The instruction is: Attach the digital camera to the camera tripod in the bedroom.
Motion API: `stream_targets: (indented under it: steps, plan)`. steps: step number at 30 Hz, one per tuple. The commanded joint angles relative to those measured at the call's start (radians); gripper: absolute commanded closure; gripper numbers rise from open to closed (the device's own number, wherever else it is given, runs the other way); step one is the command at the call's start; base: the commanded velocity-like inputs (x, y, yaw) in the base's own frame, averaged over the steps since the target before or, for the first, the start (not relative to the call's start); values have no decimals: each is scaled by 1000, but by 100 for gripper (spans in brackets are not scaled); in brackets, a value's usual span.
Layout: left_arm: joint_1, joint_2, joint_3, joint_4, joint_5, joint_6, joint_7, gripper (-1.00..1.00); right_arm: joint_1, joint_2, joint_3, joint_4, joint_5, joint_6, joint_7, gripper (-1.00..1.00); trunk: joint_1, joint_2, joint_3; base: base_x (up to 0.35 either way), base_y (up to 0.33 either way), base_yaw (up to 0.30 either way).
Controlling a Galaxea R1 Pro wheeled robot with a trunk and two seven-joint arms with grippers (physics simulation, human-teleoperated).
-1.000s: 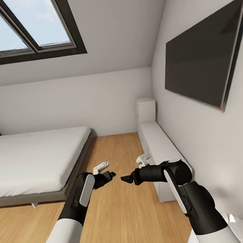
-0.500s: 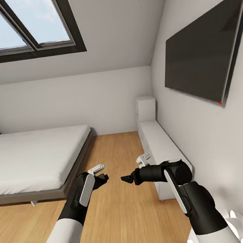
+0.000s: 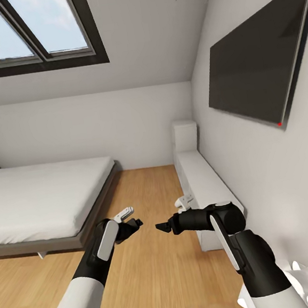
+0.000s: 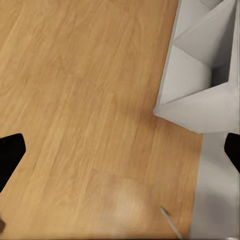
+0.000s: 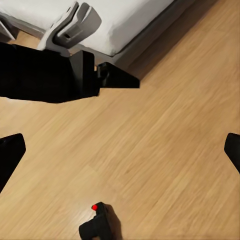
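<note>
The digital camera (image 5: 97,226), a small black box with a red button on top, lies on the wood plank floor in the right wrist view, below my right gripper (image 5: 120,152). That gripper's jaws stand wide apart with nothing between them. In the head view my right gripper (image 3: 161,227) and left gripper (image 3: 135,223) hover tip to tip over the bedroom floor (image 3: 155,270). My left gripper (image 4: 120,150) is open and empty above bare planks beside the white cube shelves (image 4: 200,75). The camera tripod is out of view.
A grey bed (image 3: 43,197) fills the left. White cube shelves (image 3: 201,181) run along the right wall under a dark wall screen (image 3: 258,62). Skylights (image 3: 30,29) sit in the sloped ceiling. White folded shapes (image 3: 307,284) lie at the near right.
The head view has shifted slightly, with more of the white shapes showing at the near right. My left gripper drew back a little, then came forward again. The right arm has barely moved.
</note>
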Motion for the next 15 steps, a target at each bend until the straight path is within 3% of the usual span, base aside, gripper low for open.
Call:
stream_targets:
  steps: [1, 5, 15]
  plan:
    - [-1, 2, -1, -1, 19, 2, 8, -100, -1, 0, 0, -1, 10, 3, 9, -100, 4, -8, -4, 0, 0, 0]
    - [-1, 10, -1, -1, 42, 3, 1, -100, -1, -1, 0, -1, 10, 3, 9, -100, 19, -36, -17, 0, 0, 0]
    - [-1, 19, -2, -2, 52, 5, -3, -100, -1, -1, 0, -1, 10, 3, 9, -100, 58, -106, -48, 0, 0, 0]
